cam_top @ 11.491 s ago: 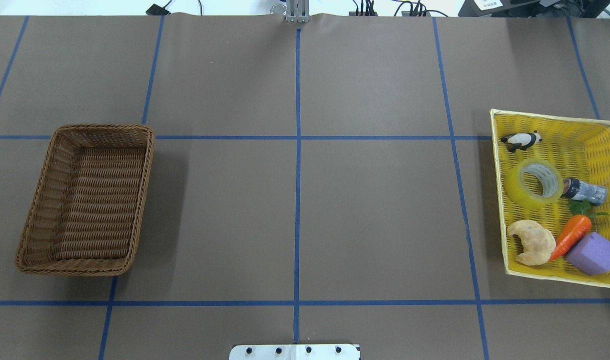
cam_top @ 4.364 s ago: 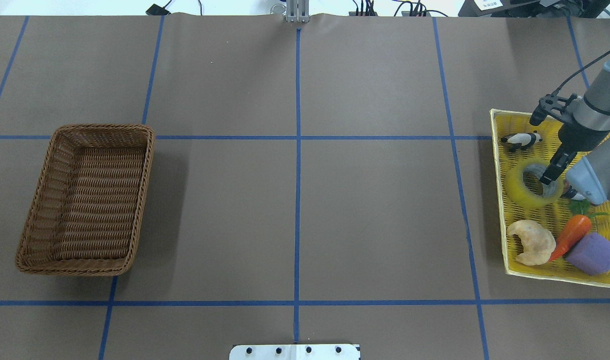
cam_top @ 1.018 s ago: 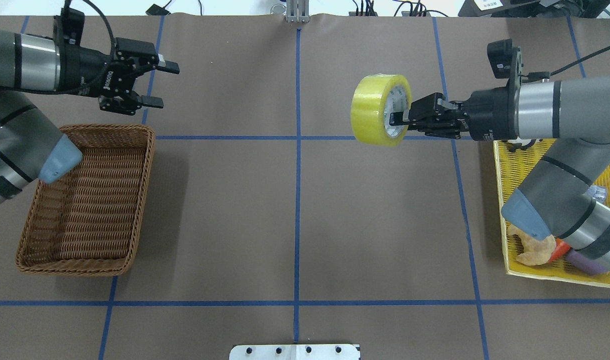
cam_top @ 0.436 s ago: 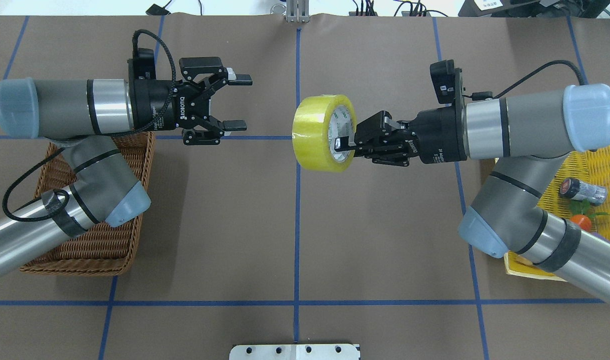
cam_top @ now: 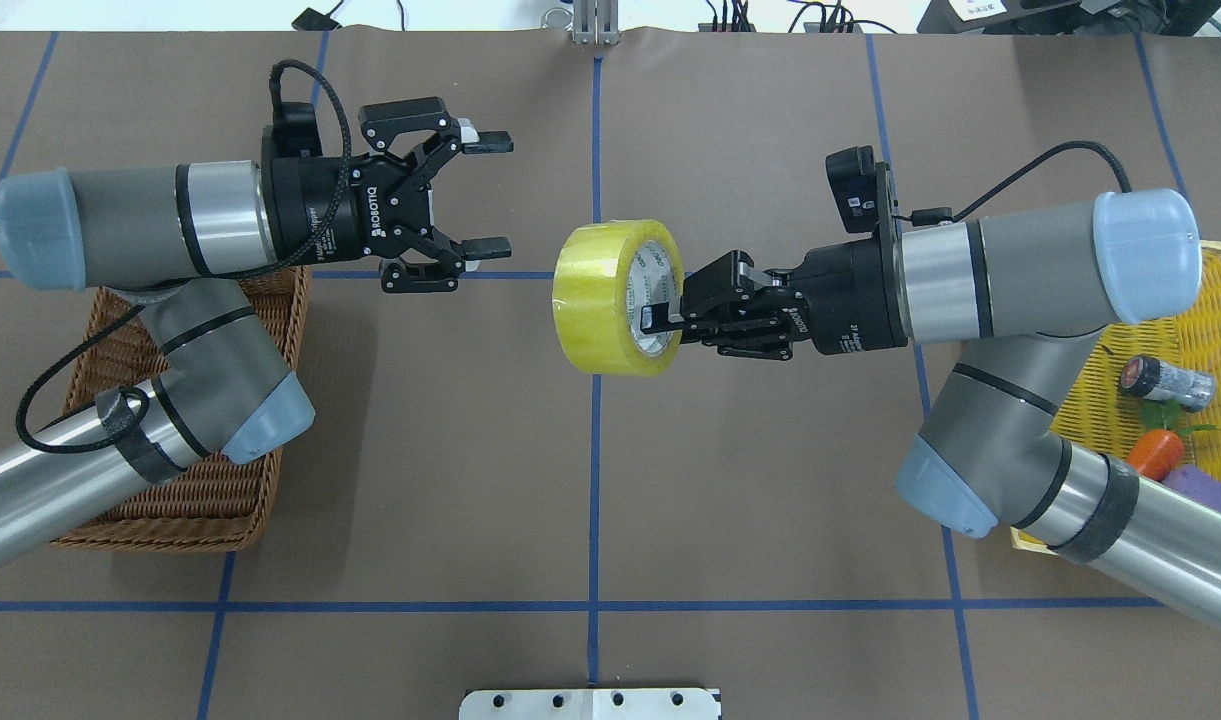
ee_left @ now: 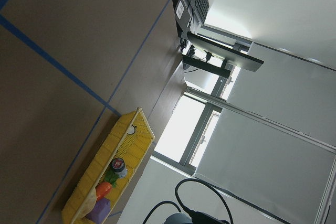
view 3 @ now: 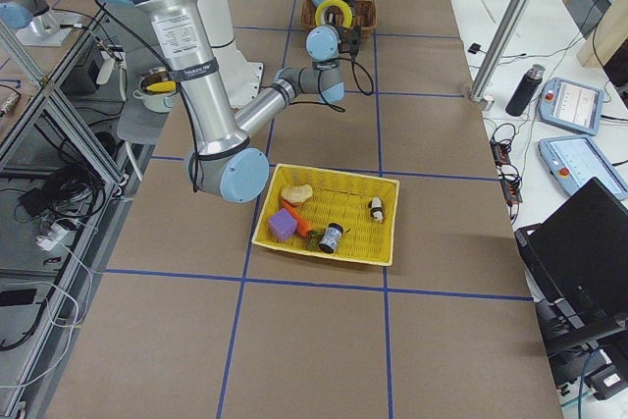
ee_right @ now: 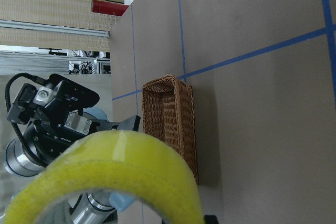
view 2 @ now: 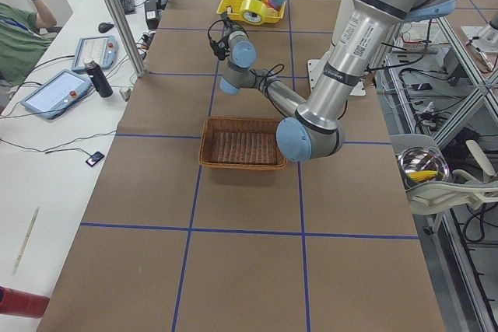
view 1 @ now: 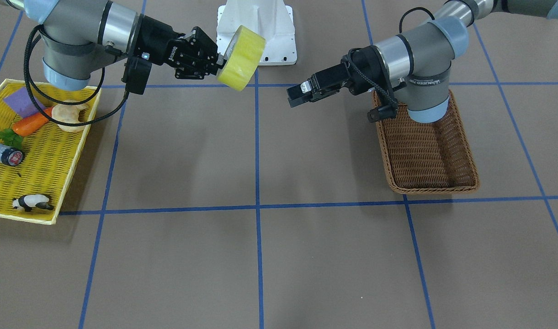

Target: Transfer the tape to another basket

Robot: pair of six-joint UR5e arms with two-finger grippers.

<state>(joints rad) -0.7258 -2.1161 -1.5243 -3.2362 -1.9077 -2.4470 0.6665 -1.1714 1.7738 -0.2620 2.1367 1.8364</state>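
Note:
The yellow tape [cam_top: 610,297] hangs in the air over the table's centre line, standing on edge. My right gripper [cam_top: 660,315] is shut on its wall, one finger inside the pale core. It also shows in the front view [view 1: 241,58] and fills the lower left of the right wrist view [ee_right: 115,171]. My left gripper [cam_top: 490,195] is open and empty, facing the tape with a short gap between them; it shows in the front view [view 1: 298,95] too. The brown wicker basket [cam_top: 170,500] lies at the left, partly under my left arm, with nothing in it [view 1: 425,151].
The yellow mesh tray [view 1: 41,151] at the right end holds a panda figure [view 1: 32,202], a small bottle [view 1: 4,153], a carrot [view 1: 29,124], a croissant [view 1: 71,114] and a purple block [view 1: 20,100]. The white robot base [view 1: 260,27] stands at one end of the centre line.
My right gripper lifted the tape from the yellow tray and carried it left to the centre line. My left arm swung right toward it, gripper still open.

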